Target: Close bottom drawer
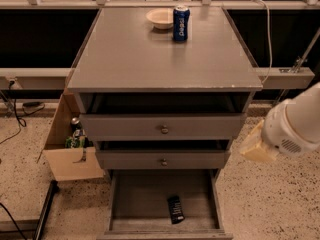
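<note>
The grey cabinet (165, 59) stands in the middle of the view with its three drawers. The bottom drawer (145, 199) is pulled far out toward me; its front panel runs along the lower edge of the view and its knob is hidden. A small dark packet (175, 209) lies on the drawer's floor. The two upper drawers (162, 128) stick out slightly. My arm's white end (295, 126) comes in from the right, with the gripper (257, 148) as a yellowish part at its tip, to the right of the middle drawer and apart from the cabinet.
A blue can (181, 22) and a pale bowl (161, 18) stand at the back of the cabinet top. An open cardboard box (70, 149) with bottles sits on the floor at the cabinet's left. Cables lie at the far left. Speckled floor lies on both sides.
</note>
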You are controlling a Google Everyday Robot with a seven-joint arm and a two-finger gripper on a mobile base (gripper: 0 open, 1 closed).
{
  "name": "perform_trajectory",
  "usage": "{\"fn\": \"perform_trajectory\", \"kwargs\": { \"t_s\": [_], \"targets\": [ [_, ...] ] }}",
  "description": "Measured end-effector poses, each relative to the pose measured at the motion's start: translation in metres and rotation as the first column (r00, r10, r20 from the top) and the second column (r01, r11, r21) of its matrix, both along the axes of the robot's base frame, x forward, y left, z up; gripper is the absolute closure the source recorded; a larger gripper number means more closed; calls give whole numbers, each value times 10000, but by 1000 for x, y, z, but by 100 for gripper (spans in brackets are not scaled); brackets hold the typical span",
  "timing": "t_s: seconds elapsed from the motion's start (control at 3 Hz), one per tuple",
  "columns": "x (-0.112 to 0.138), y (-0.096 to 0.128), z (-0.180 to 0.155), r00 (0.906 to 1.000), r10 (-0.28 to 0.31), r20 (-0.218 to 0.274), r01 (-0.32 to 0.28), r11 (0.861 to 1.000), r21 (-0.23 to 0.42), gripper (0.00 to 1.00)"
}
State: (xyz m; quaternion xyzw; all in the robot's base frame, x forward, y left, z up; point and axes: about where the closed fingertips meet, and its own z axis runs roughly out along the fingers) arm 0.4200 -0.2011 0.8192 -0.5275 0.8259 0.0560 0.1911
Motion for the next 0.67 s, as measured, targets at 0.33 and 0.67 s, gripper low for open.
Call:
{"fn": "perform_trajectory", "kwargs": {
  "t_s": [0.33, 0.67],
  "targets": [
    [-15, -1, -53, 9962, -380, -783, 413, 9983, 414, 100],
    [-16, -1, -55, 9959, -374, -829, 409, 9983, 405, 100]
  ]
}}
